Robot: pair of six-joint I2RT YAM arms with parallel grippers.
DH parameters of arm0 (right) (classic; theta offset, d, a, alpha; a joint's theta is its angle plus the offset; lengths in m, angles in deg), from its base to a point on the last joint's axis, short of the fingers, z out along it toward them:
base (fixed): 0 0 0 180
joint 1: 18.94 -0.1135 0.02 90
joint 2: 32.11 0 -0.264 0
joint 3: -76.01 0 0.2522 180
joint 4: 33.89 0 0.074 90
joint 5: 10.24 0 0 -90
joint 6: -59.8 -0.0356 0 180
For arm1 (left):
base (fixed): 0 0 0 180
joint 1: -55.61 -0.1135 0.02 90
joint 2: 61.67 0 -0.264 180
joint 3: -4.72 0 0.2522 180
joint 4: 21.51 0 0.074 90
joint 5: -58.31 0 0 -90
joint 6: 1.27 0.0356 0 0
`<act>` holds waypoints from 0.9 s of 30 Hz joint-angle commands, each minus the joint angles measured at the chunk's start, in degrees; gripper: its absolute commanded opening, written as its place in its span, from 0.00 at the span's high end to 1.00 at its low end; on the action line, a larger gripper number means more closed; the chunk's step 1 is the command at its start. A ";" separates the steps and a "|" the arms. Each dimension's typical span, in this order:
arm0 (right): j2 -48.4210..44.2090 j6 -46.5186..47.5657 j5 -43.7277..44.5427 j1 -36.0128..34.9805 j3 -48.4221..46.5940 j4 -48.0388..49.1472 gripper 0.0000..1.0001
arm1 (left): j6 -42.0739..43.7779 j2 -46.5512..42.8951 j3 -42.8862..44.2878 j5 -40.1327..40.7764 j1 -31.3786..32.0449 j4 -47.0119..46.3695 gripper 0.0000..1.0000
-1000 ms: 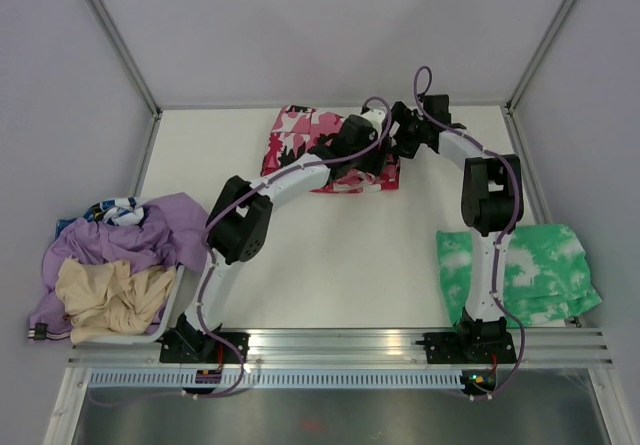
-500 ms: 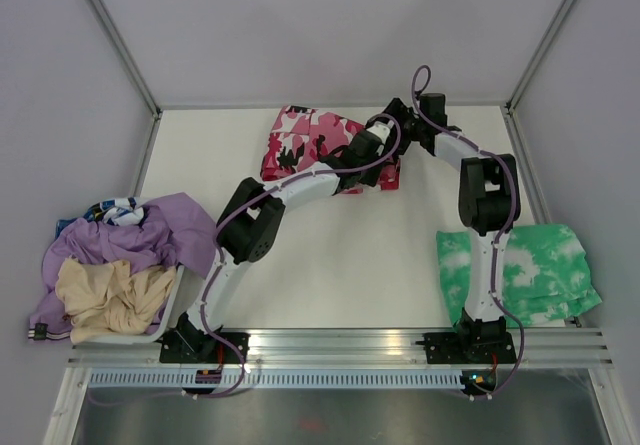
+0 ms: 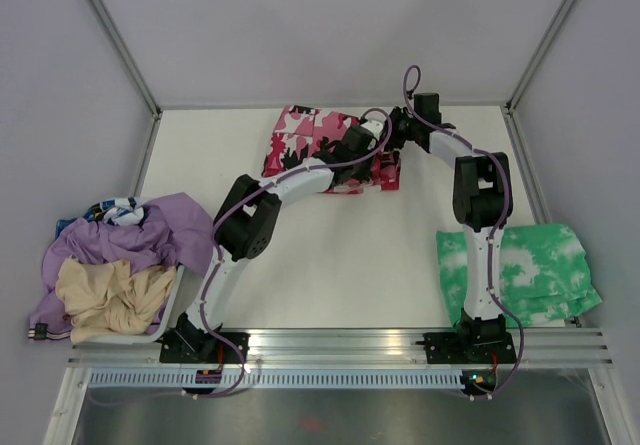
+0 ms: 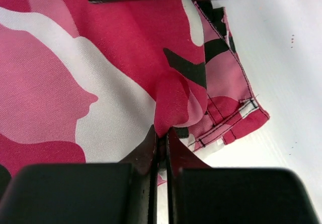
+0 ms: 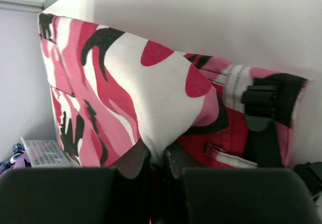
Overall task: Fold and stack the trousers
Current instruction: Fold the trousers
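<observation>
Now the left gripper [image 4: 162,136] is pinched tight on a fold of the trousers [image 3: 300,137], lying half-folded at the far middle of the table [image 3: 330,255]; the right gripper [image 5: 157,158] nips another fold. Both should travel evenly so edges meet square.

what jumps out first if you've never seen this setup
The pink camouflage trousers stand out at the far side of the table, with the left end effector and right end effector each pinching a fold of them. A green tie-dye garment lies at the near right, and a pile of lilac and beige clothes at the near left.
</observation>
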 commanded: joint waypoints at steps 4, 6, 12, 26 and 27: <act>-2.02 9.37 -0.79 -0.25 -8.16 3.56 0.91 | -6.48 -4.45 2.33 -11.09 0.74 4.02 0.98; -1.93 11.91 -2.99 -0.25 -8.86 4.52 0.89 | -6.83 -5.06 2.59 -11.46 0.74 4.90 0.98; -1.58 17.10 -3.43 -0.25 -9.04 1.55 0.85 | -6.66 -4.01 7.77 -15.40 0.74 7.81 0.98; -2.29 21.07 2.28 0.72 -4.73 -2.50 0.82 | -5.34 -0.42 13.04 -28.41 0.74 9.74 0.98; -1.76 21.07 2.28 0.81 -5.17 -2.50 0.82 | -5.25 0.03 13.40 -29.37 0.74 9.83 0.98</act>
